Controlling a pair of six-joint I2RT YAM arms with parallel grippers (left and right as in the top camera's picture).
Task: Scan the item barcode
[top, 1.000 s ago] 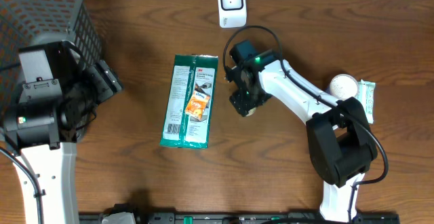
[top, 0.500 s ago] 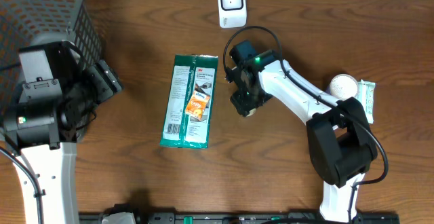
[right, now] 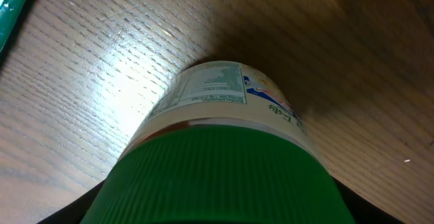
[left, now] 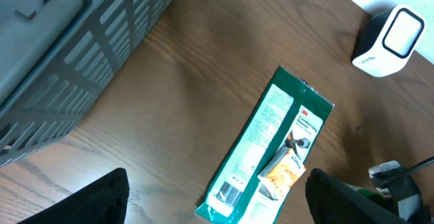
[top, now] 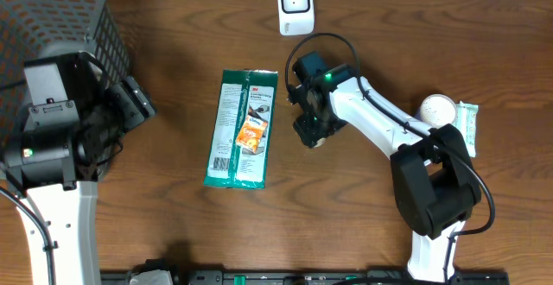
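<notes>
Right wrist shows a green-lidded jar (right: 217, 136), mostly hidden overhead.

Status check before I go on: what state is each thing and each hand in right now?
green packet: lying flat, barcode side up, untouched.
jar: green lid on, directly under the right hand.
scanner: standing upright, nothing in front of it.
left hand: open, empty.
right hand: at the jar; part open.
basket: upright.
</notes>
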